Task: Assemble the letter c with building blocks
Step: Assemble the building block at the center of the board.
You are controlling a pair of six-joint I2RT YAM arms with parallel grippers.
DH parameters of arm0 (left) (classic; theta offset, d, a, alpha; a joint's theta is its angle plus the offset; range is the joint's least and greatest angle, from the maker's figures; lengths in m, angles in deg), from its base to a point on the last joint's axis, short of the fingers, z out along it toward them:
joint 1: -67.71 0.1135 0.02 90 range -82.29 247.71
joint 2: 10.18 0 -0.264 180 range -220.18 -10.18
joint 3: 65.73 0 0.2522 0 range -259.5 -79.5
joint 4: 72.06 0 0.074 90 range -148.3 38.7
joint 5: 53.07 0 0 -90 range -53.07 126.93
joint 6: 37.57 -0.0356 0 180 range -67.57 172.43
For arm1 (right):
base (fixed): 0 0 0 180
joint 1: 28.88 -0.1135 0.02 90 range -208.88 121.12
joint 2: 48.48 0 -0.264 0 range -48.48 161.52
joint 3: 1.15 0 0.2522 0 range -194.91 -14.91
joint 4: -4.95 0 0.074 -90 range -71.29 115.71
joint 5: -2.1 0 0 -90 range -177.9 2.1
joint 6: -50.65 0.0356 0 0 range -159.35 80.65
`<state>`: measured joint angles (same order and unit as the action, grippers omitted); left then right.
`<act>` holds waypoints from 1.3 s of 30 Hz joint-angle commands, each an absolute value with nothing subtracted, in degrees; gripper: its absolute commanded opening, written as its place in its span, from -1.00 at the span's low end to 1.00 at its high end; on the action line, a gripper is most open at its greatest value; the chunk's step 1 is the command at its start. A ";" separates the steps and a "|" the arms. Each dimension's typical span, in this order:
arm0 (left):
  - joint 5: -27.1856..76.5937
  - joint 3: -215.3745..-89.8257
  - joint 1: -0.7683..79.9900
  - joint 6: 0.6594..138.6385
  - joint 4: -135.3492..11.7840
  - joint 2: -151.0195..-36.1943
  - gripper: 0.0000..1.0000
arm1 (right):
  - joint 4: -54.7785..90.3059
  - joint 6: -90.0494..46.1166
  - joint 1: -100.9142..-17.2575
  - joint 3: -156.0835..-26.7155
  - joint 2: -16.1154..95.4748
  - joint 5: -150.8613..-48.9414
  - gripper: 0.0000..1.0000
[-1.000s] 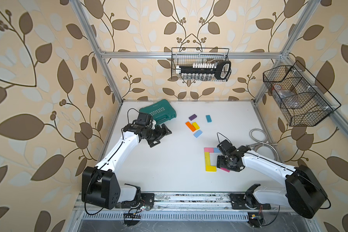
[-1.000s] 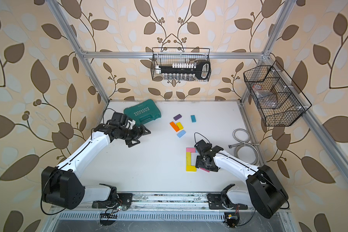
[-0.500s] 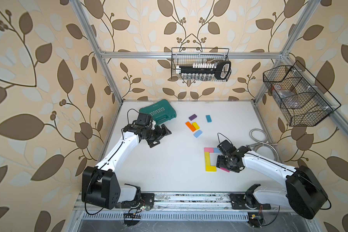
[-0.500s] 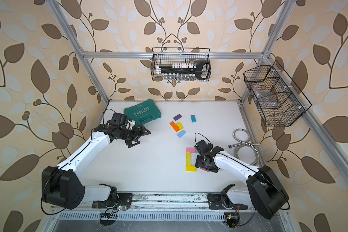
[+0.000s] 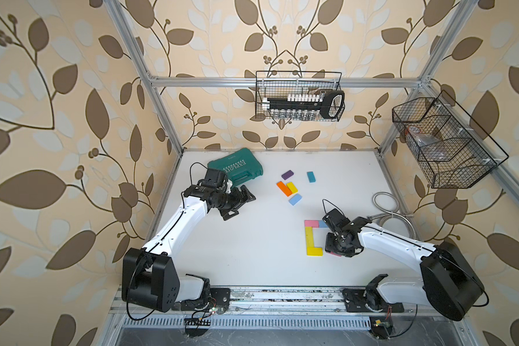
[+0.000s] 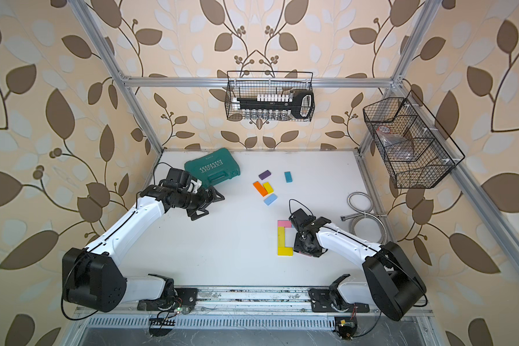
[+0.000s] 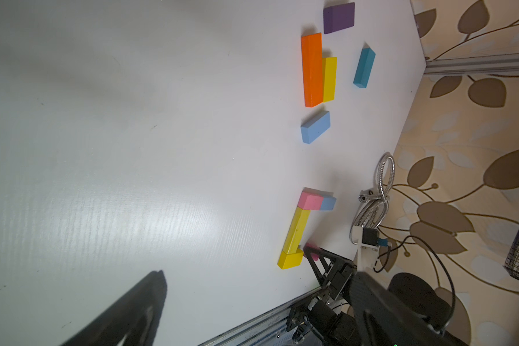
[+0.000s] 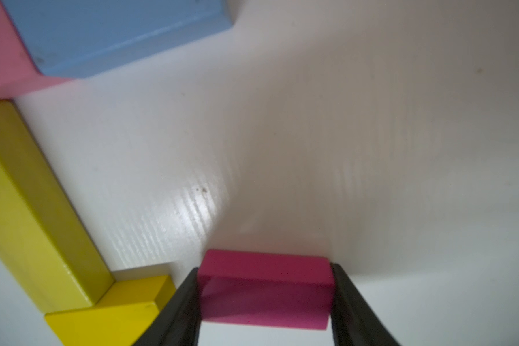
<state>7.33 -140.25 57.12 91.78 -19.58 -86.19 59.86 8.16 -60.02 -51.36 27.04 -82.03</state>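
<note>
Beige leaf-patterned walls enclose a white tabletop.

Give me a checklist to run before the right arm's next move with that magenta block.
1. Right tool closed on both ends of the magenta rectangular block: ok.
2. Magenta block flush against the short yellow block: not ok, they stand apart.
3. Long yellow block joined to the pink rectangular block: ok.
4. Letter's light blue block touching pink: ok.
5. Left tool open, far from the letter: ok.
6. Magenta block resting on the white table: cannot tell.
</note>
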 commanded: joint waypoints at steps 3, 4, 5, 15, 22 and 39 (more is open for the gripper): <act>6.79 -140.31 56.37 91.72 -20.89 -86.18 0.98 | 62.99 6.99 -60.22 -53.19 26.09 -80.98 -0.05; 6.79 -140.32 56.37 91.71 -21.03 -86.27 0.98 | 63.10 6.97 -60.24 -53.15 26.10 -81.11 -0.05; 6.70 -140.40 56.37 91.70 -21.12 -86.42 0.98 | 63.01 6.97 -60.29 -53.07 26.14 -81.31 -0.05; 6.68 -140.22 56.37 91.62 -21.21 -86.37 0.98 | 62.39 6.88 -61.16 -53.37 28.00 -82.28 0.03; 6.70 -140.06 56.37 91.83 -21.46 -86.27 0.98 | 63.18 7.90 -61.32 -53.76 28.00 -81.49 0.52; 6.61 -139.79 56.37 92.06 -21.89 -86.12 0.98 | 61.34 15.13 -58.62 -53.09 19.67 -87.06 0.79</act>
<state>7.28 -140.25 56.79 91.78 -20.91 -86.58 62.46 13.16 -59.17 -52.49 20.81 -84.98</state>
